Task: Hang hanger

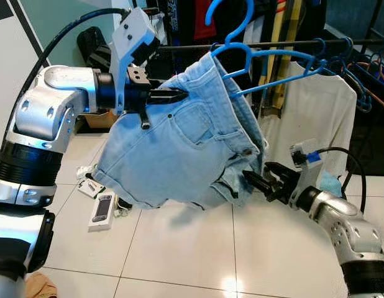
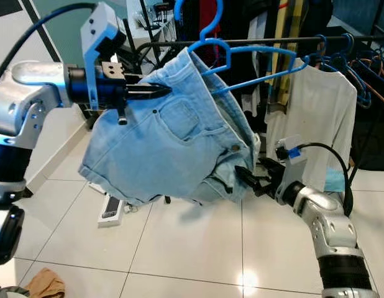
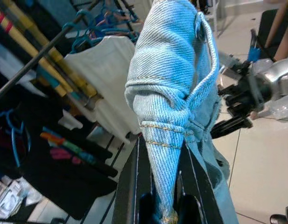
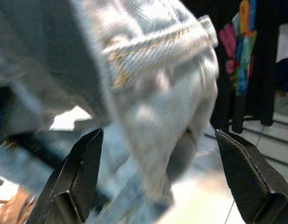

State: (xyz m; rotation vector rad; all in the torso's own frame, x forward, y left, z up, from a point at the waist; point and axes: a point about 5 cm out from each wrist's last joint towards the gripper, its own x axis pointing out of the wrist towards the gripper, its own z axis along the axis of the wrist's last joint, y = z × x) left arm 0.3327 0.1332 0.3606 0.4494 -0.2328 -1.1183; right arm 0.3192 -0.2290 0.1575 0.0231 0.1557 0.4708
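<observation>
Pale blue denim shorts hang on a blue hanger held up near the clothes rail. My left gripper is shut on the waistband of the shorts, whose fabric fold shows pinched between the black fingers. Lower down at the right, my right gripper stands open beside the open front of the shorts, its fingers spread wide with denim just ahead of them. The hanger's hook rises above the rail.
The rail carries other blue hangers, a white shirt and dark clothes. On the tiled floor lie small boxes and a handheld device. A brown cloth lies near my feet. A white wall panel stands at left.
</observation>
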